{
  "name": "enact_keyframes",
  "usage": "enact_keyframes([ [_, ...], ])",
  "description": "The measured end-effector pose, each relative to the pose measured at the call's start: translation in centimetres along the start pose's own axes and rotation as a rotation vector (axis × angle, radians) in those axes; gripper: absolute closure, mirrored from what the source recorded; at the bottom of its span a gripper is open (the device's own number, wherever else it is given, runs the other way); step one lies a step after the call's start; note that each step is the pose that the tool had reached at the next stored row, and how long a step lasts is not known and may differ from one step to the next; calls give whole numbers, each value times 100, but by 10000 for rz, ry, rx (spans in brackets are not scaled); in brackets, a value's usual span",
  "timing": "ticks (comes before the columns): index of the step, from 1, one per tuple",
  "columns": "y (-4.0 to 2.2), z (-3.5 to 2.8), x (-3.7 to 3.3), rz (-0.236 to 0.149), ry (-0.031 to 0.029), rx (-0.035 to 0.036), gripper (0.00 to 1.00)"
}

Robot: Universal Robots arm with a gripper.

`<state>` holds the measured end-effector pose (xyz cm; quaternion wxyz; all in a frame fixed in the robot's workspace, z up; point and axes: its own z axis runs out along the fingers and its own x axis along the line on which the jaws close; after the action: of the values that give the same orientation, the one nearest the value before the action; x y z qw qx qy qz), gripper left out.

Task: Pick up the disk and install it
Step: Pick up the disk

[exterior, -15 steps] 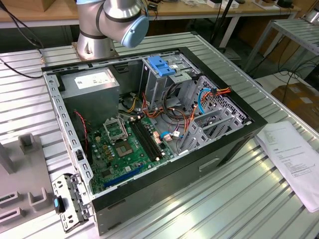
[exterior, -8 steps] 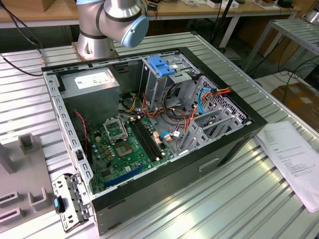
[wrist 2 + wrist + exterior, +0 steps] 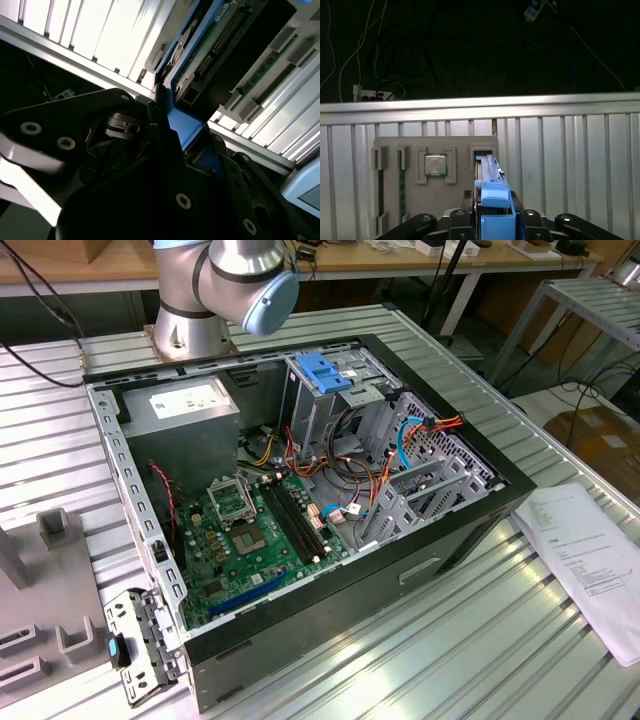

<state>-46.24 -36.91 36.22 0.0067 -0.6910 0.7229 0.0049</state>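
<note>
Well, the black two-finger gripper (image 3: 494, 216) pinches the blue-railed grey metal disk (image 3: 489, 172), standing on edge in a slot of the flat grey plastic tray (image 3: 435, 200); pulled askew, it could jam or slip free.

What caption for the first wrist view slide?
Gripper clamped on the blue-railed disk, edge-on at the grey holder slot, CPU alongside.

Nothing legible: the white label (image 3: 187, 398) at eleven o'clock inside the case (image 3: 330, 625) and the paper sheet (image 3: 590, 560) on the bench (image 3: 450, 660) at four o'clock carry print too small to read.
</note>
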Motion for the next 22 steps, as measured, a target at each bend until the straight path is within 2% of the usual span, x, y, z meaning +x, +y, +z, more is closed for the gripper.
enact_keyframes([
  [6,-1,-171,-3,0,0,1,63],
  [8,-1,-270,-4,0,-1,1,63],
  [11,-1,-368,-6,0,0,0,63],
  [13,-1,-399,-6,0,-1,1,63],
  [15,-1,-480,-8,0,0,1,63],
  [17,-1,-521,-8,0,0,1,63],
  [22,-2,-756,-12,-1,-1,1,63],
])
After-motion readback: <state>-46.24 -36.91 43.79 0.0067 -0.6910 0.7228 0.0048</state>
